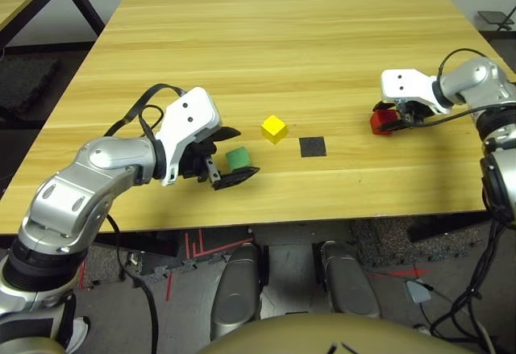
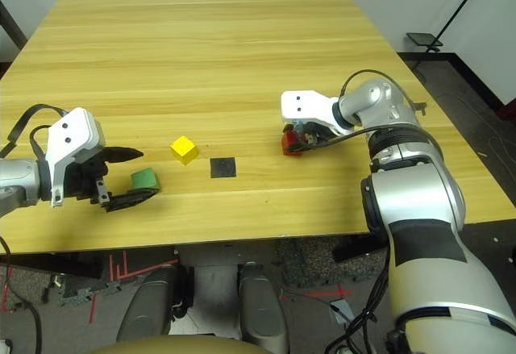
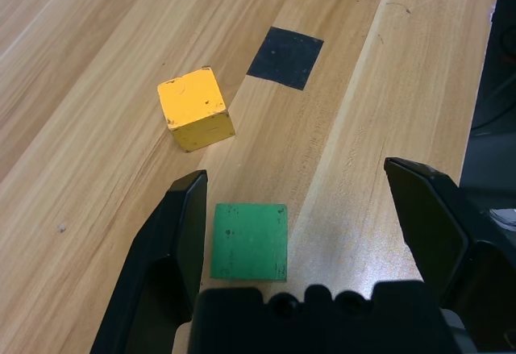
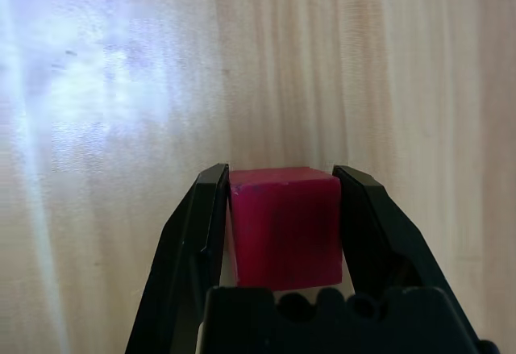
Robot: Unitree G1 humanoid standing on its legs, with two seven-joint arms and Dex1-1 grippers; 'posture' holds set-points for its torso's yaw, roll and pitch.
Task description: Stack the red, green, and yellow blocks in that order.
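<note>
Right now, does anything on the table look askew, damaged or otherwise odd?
Nothing stands out. The yellow block and green block sit flat on the table; the right gripper is shut on the red block; the black patch lies flat.

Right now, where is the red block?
The red block sits on the table's right side, clamped between the right gripper's fingers, well right of the black patch and yellow block.
</note>
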